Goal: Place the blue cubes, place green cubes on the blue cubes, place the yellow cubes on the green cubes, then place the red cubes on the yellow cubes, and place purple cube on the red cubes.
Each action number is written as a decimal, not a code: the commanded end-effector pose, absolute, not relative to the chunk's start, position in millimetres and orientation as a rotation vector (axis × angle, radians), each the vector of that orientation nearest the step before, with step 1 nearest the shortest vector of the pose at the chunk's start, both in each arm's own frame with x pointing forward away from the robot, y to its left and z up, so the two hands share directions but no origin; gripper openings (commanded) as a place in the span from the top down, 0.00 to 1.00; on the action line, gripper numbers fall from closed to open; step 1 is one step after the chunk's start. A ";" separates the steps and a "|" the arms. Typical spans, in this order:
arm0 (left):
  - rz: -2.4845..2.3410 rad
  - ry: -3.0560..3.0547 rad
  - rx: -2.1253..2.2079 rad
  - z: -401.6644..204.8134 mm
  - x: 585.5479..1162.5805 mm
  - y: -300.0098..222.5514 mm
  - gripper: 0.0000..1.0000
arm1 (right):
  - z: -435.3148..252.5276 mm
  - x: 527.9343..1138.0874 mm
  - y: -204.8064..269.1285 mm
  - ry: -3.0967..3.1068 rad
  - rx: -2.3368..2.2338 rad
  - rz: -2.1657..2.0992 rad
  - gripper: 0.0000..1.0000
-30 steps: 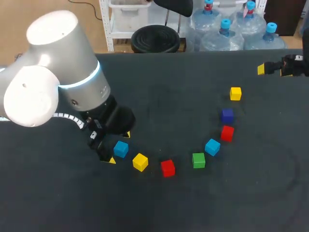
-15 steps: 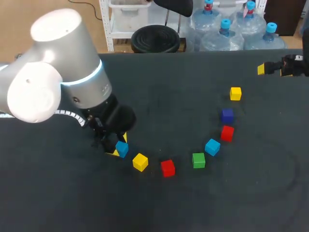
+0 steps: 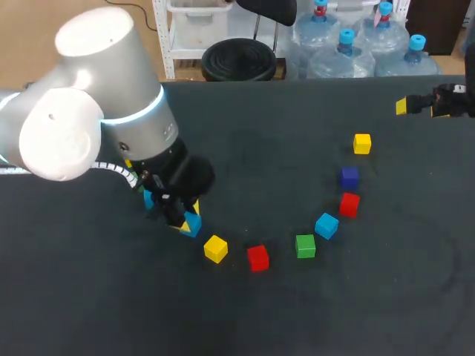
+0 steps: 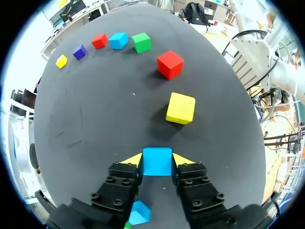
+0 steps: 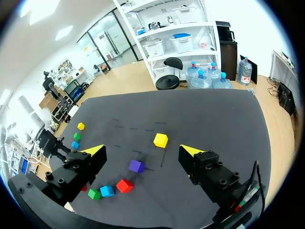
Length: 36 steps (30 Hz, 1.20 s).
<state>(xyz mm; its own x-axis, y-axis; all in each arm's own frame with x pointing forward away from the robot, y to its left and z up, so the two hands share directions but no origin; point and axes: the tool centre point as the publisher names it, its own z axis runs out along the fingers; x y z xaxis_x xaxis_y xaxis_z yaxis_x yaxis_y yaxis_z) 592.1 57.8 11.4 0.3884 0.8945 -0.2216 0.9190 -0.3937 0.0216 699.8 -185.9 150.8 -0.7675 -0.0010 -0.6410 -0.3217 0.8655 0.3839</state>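
Head view: the table (image 3: 252,319) is covered by a matt black sheet with faint pale rings rubbed into it toward the right; the cubes show plain coloured faces, and any print on them is too small to make out. My left arm (image 3: 111,111) comes in from the left; the left gripper (image 3: 182,219) points down at the held blue cube (image 3: 192,225), which is at the left end of a curved line of cubes. After it come the near yellow cube (image 3: 215,248), near red cube (image 3: 257,258), green cube (image 3: 305,245), second blue cube (image 3: 326,225), far red cube (image 3: 349,204), purple cube (image 3: 349,176) and far yellow cube (image 3: 361,143). The right gripper (image 3: 420,107) hangs at the table's right edge, well apart from them all.

Left wrist view: both yellow tips press the held blue cube (image 4: 157,162) from either side, the fingers closed only to its width; ahead on the black sheet lie the near yellow cube (image 4: 181,108) and near red cube (image 4: 170,64), with the rest strung out beyond.

Right wrist view: the right gripper's fingers are spread wide with nothing between them; ahead on the sheet, which bears a few short pale dashes, lie the far yellow cube (image 5: 160,140), purple cube (image 5: 137,166), far red cube (image 5: 125,185), second blue cube (image 5: 106,191) and green cube (image 5: 94,194); a short row of three small cubes (image 5: 77,136), yellow, green and blue, lies near my left arm.
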 end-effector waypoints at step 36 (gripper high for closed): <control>-0.142 2.008 2.081 40.0 693.3 -54.3 1.00 | 150.7 699.7 -185.3 2.376 -0.231 0.635 0.00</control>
<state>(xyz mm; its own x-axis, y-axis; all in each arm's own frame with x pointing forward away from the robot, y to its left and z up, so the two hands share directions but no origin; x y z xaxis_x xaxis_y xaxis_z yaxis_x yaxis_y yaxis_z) 687.6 -46.2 46.3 0.0494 0.9676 -0.2476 0.9934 -0.0219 0.1127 699.8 -185.8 150.8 -0.7675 -0.0010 -0.6411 -0.3218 0.8655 0.3839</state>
